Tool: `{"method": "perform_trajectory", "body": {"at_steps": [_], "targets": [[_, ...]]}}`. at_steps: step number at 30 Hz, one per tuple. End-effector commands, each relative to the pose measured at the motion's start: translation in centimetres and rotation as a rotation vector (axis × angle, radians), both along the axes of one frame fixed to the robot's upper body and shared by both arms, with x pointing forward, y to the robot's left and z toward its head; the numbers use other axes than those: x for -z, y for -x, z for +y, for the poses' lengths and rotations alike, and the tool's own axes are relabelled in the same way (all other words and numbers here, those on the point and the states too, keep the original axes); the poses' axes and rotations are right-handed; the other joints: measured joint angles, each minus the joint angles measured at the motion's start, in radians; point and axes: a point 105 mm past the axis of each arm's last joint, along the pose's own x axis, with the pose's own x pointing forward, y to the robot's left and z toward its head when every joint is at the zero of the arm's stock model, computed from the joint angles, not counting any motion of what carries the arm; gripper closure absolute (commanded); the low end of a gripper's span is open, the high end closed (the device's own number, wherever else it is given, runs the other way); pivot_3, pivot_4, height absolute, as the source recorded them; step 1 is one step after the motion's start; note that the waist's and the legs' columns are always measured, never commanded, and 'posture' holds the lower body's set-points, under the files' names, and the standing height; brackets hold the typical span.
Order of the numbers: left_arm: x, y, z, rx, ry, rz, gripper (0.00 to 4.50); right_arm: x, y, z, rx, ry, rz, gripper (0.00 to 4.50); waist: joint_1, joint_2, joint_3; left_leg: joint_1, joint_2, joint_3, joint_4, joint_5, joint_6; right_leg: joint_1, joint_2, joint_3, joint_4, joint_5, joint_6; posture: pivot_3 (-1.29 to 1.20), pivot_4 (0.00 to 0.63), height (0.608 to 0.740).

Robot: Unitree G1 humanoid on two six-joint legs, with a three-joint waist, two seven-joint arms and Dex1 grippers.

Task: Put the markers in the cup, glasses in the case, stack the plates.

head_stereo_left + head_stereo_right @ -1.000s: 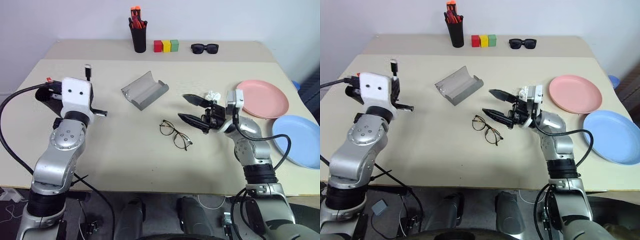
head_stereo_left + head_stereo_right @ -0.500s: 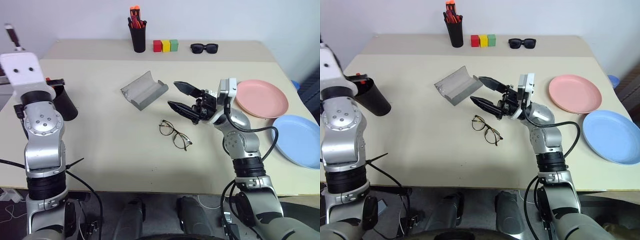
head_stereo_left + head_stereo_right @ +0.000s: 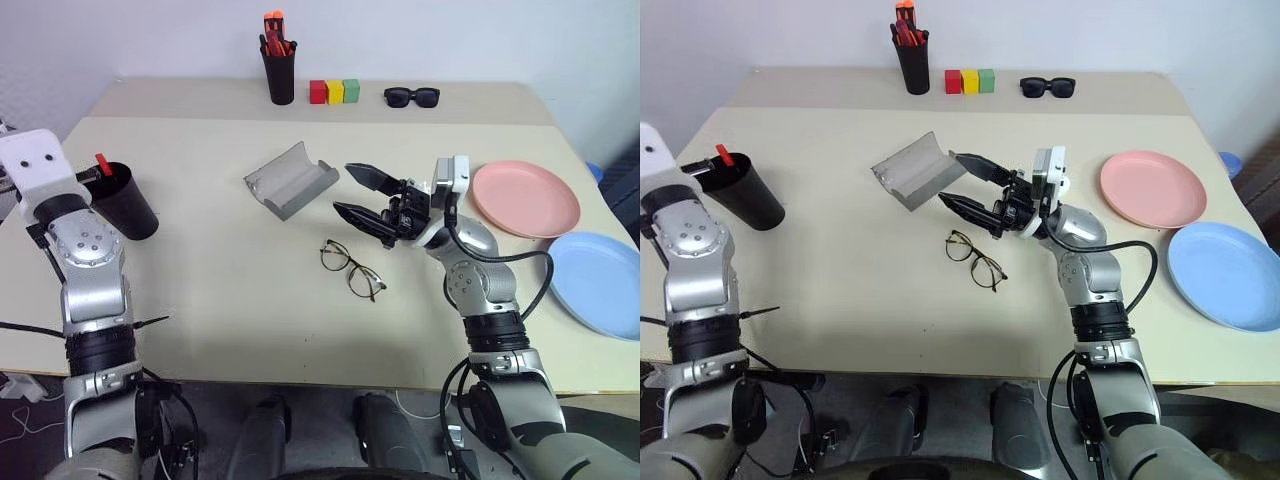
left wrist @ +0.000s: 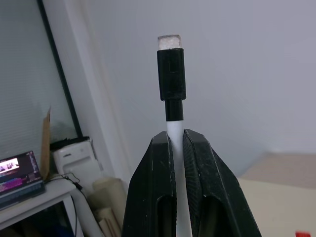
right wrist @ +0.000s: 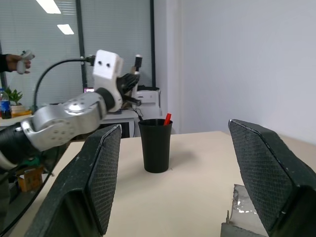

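Left wrist view has the left gripper [image 4: 176, 148] pinching the white marker [image 4: 172, 84], black cap upward, raised off beside the cup [image 3: 127, 200] holding the red marker [image 3: 103, 163], while the right gripper [image 3: 353, 192], jaws spread, hovers level above the glasses [image 3: 352, 268] by the case [image 3: 290, 179].

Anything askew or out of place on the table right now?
Nothing is spilled or damaged. The cup stands upright with the red marker in it. The left gripper holds the white marker. The glasses lie beside the open case; plates unstacked.
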Motion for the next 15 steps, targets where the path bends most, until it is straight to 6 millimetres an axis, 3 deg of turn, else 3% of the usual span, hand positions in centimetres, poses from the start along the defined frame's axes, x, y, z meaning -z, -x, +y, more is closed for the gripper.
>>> {"method": "perform_trajectory", "body": {"at_steps": [1, 15], "targets": [[-1.2, -0.7, -0.3, 0.019, -0.019, -0.046, 4.48, -1.3, 0.3, -0.2, -0.002, -0.005, -0.058, 0.96, 0.0, 0.0, 0.0, 0.0, 0.0, 0.0, 0.0, 0.0, 0.0, 0.0, 0.0, 0.0, 0.0, 0.0, 0.0, 0.0, 0.15, 0.74], [2.6, -3.6, -2.2, 0.163, 0.13, 0.025, 4.48, -0.7, 0.4, -1.2, 0.025, 0.007, -0.057, 0.96, -0.002, 0.0, 0.0, 0.0, 0.0, 0.0, 0.0, 0.0, 0.0, 0.0, 0.0, 0.0, 0.0, 0.0, 0.0, 0.0, 0.15, 0.74]]}}
